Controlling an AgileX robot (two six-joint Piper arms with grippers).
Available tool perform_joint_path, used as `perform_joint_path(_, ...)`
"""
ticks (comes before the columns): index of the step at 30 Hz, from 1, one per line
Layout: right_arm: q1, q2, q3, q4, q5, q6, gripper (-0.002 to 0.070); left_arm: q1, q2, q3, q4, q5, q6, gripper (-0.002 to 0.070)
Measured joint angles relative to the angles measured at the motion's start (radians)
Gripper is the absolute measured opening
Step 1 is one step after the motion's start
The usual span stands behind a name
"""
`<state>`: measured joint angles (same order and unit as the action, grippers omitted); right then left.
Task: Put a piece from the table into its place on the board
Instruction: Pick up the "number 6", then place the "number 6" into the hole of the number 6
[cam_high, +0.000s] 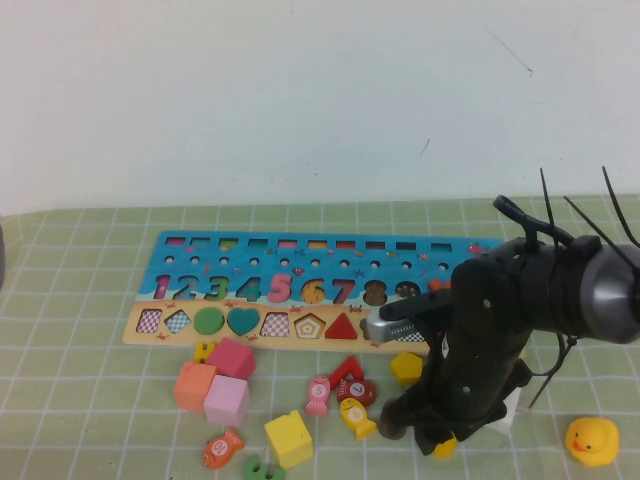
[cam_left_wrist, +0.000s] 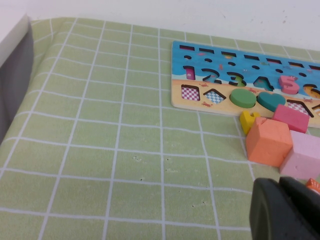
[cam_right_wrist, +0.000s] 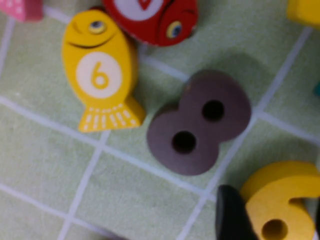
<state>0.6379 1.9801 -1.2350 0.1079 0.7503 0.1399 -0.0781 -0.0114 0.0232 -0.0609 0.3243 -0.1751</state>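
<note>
Right claw (cam_high: 440, 440): low over the tabletop (cam_high: 90, 400), near the front edge, below the board (cam_high: 300, 290); its dark fingers (cam_right_wrist: 232, 215) flank the yellow numeral 6 (cam_right_wrist: 277, 210), grip not confirmed.

Right wrist view shows a brown numeral 8 (cam_right_wrist: 200, 127) and a yellow fish (cam_right_wrist: 100, 75) just beside.

Left claw (cam_left_wrist: 285, 210): seen only in its wrist view; shut on nothing.

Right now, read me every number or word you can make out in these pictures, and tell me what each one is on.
"6" in a white circle on the yellow fish.
"1 2 3 4 5 6 7 8": numeral-shaped slots along the board, mostly empty; those beyond sit behind the right arm.
Yellow numeral 6 piece lies at the right gripper, beside a brown numeral 8.
Other fish labels: "7" on the red fish; the rest unreadable.
Left gripper bears no text.
</note>
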Motion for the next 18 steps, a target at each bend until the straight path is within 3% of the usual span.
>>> perform_joint_path(4,-0.002,0.004,-0.006,-0.012,0.004,0.013,0.0277,0.000,0.000,0.000,0.000,0.000,0.000,-0.0001)
perform_joint_path(11,0.004,-0.009,-0.035,-0.022,0.022,-0.001,0.0276,0.000,0.000,0.000,0.000,0.000,0.000,-0.0001)
perform_joint_path(18,0.025,-0.037,-0.207,-0.052,0.083,-0.049,0.0276,0.000,0.000,0.000,0.000,0.000,0.000,-0.0001)
